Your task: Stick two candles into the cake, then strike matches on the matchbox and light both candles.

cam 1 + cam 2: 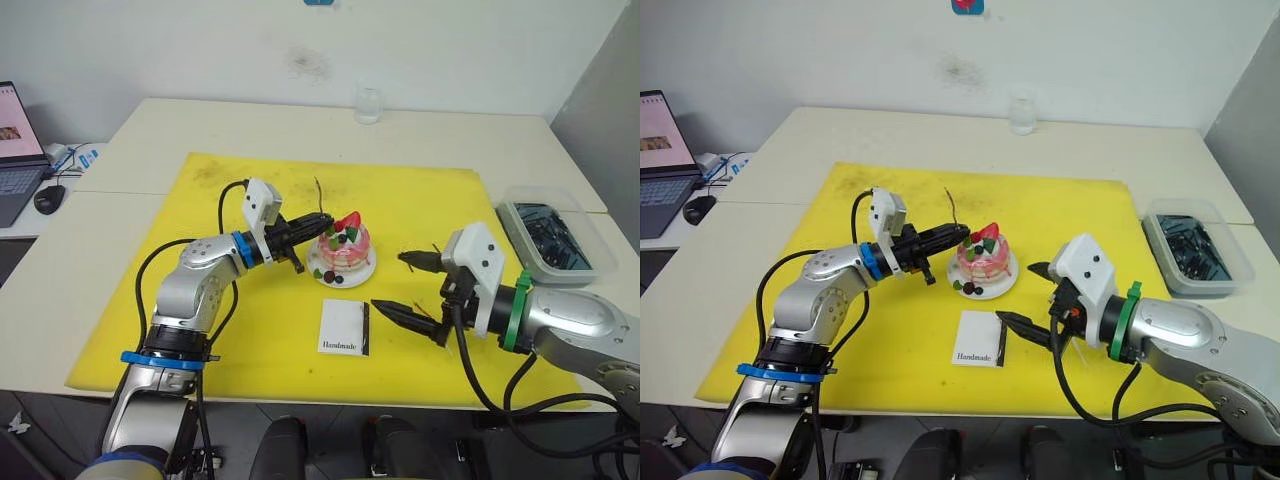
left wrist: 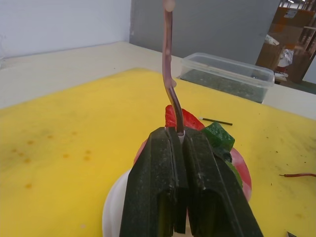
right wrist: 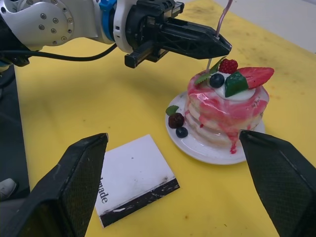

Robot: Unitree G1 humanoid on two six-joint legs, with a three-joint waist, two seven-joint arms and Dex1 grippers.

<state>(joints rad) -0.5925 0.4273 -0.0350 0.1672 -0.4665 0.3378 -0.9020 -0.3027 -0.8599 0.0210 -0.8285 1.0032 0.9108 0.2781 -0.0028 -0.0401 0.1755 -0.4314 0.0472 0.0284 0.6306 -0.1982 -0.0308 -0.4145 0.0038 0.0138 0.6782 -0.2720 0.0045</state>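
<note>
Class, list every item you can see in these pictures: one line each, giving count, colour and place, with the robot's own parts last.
Mat: one, yellow, spread over the table.
Table: pale, under the mat.
Cake: one, pink and white with fruit on top, on a white plate mid-mat.
Candles: two, reddish; one upright in the left gripper above the cake, one lying on the mat.
Match: one seen, dark, on the mat beyond the cake.
Matchbox: one, white with a black strip, in front of the cake.
Tub: one, clear, dark contents, table's right side.
Glass: one, clear, far edge.
Laptop: one, far left.
Mouse: one, dark, beside the laptop.
Left gripper: black, shut on the candle.
Right gripper: black, open, right of the matchbox.
</note>
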